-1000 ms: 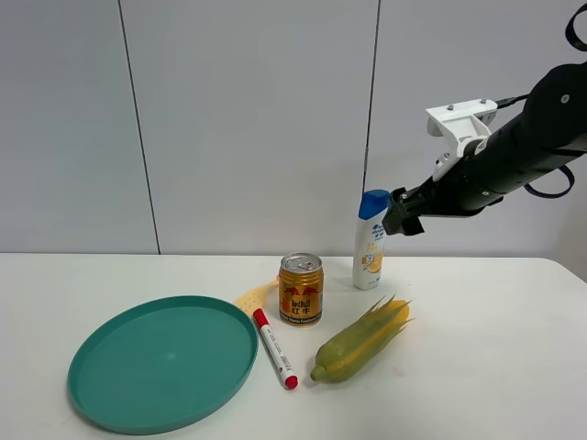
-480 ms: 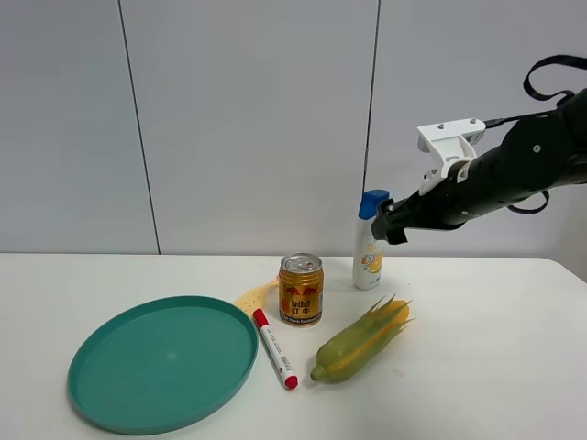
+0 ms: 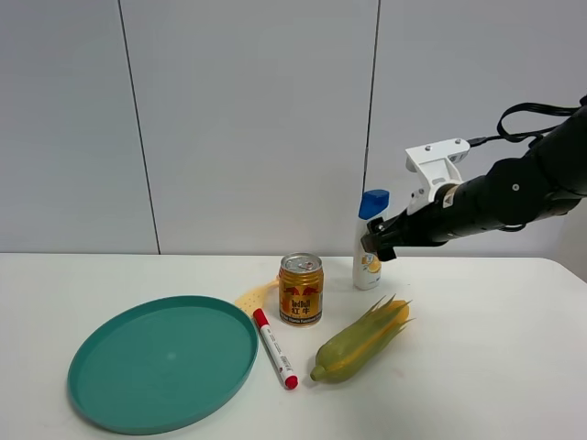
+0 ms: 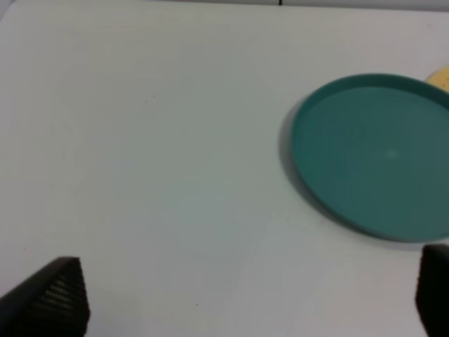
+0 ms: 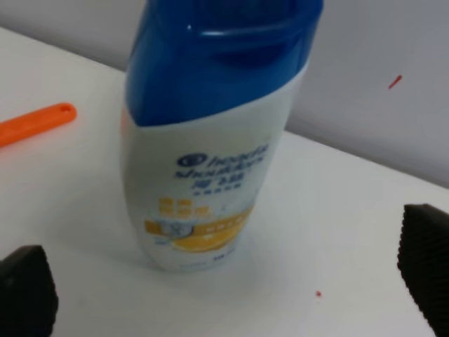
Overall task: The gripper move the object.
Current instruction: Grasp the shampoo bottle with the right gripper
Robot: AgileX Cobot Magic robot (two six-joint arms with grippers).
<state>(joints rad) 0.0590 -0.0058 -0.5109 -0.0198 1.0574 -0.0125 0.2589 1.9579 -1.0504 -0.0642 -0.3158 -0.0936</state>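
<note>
Closing in: over the last second the right gripper [image 3: 376,245] has dropped from cap height and slid forward, so its tip now sits level with the middle of the shampoo bottle [image 5: 210,175].
Bottle: unmoved; it stands upright at the back of the white table [image 3: 477,348], behind the corn cob [image 3: 359,341] and to the right of the gold Red Bull can [image 3: 301,290] in the high view.
Right fingers: spread wide, one on each side of the bottle in the wrist view, with clear space between each and the bottle.
Left gripper [image 4: 245,295]: fingers spread, holding nothing, over bare table near the teal plate [image 4: 372,154].
Meaning: the approach looks nearly finished, but no grasp is made yet, so the move itself has not begun.
Risk: the bottle is tall and slim, so a one-sided touch while closing would likely tip it.
</note>
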